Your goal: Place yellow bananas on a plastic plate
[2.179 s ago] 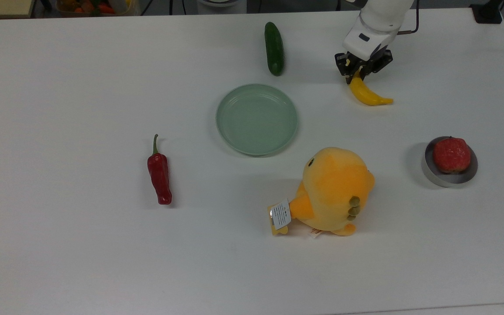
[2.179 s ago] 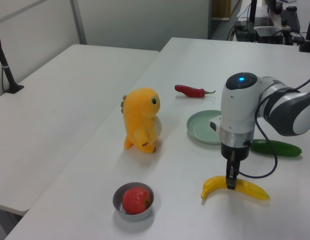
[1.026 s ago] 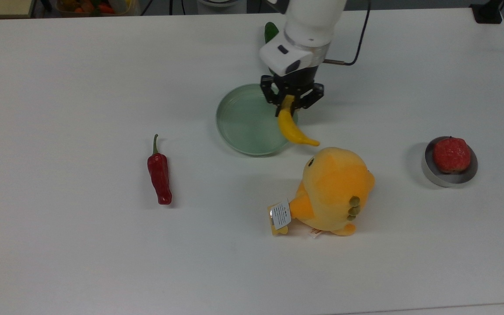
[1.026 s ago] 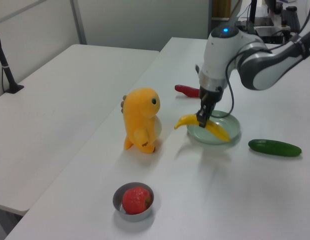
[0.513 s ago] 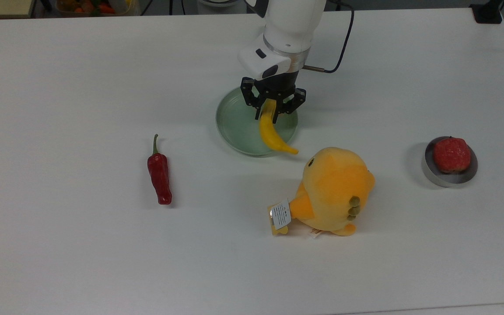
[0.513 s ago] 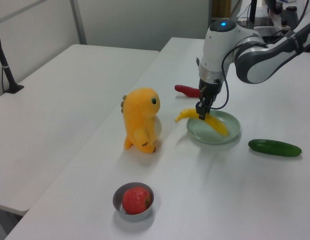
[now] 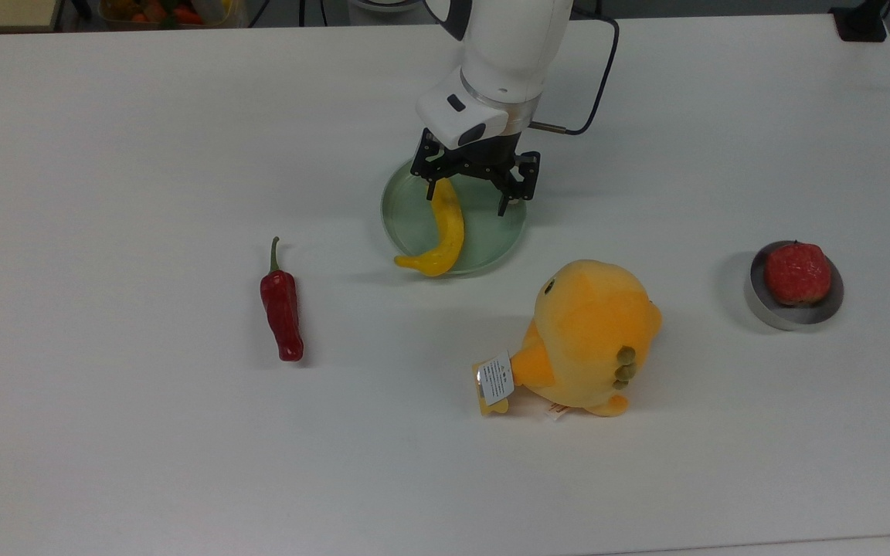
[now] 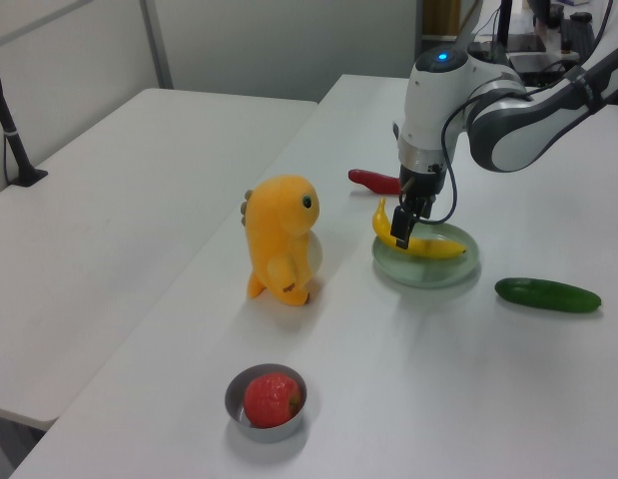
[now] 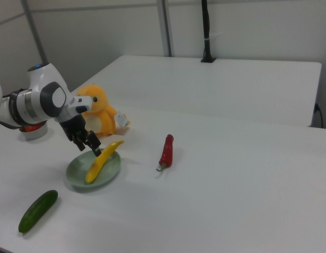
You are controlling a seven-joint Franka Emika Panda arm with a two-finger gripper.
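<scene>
The gripper (image 7: 473,192) hangs over the far side of the plastic plate (image 7: 498,239) in the top view, its two black fingers (image 7: 510,194) spread wide apart and holding nothing. The yellow bananas (image 7: 445,232) — a single curved fruit — lie on the plate, one end under the gripper beside the finger on the top view's left, the other end reaching over the near-left rim of the plate as the top view shows it. In the left view the banana (image 8: 418,242) lies across the plate (image 8: 443,270) with one tip raised over the rim on the left view's left, and the gripper (image 8: 405,226) sits just above it. The right view shows the banana (image 9: 101,161) slanting across the plate (image 9: 76,172), its tip past the rim on the right view's right. On the white bench (image 7: 120,432) a red chili pepper (image 7: 282,309) lies well apart to the top view's left of the plate, a yellow-orange plush chick (image 7: 588,336) stands near the plate's lower right, and a small grey metal dish (image 7: 758,302) with a red fruit (image 7: 797,273) in it sits far to the right. A dark green cucumber (image 8: 547,294) lies to the right of the plate in the left view.
</scene>
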